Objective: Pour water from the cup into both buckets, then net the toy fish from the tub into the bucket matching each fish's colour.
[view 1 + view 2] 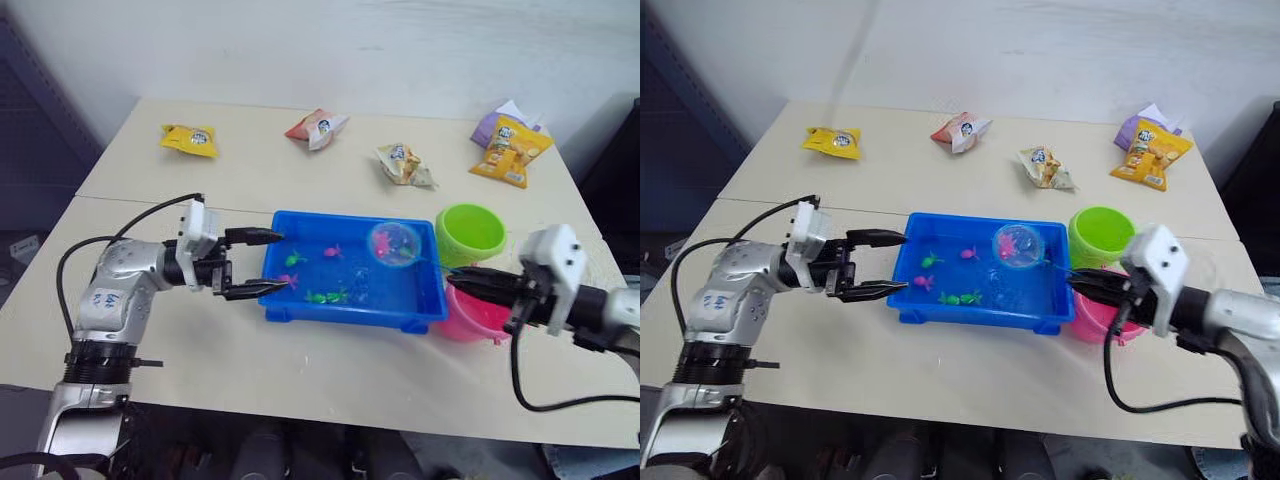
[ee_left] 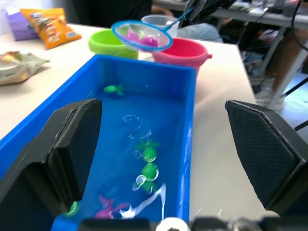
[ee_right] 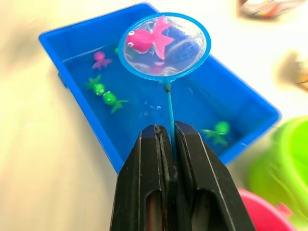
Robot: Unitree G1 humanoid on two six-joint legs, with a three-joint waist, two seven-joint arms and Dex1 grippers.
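Centre frame, the blue tub (image 1: 300, 303) holds green and pink toy fish (image 1: 327, 296) in water. The right gripper (image 3: 166, 137), fingers clamped on the net (image 3: 164, 44) handle, holds a pink fish (image 3: 144, 39) above the tub's right end. The green bucket (image 1: 469, 232) and pink bucket (image 1: 470, 318) stand right of it. The left gripper (image 1: 270, 263), fingers apart, straddles the tub's left wall. Snack packets (image 1: 190, 139) lie along the top.
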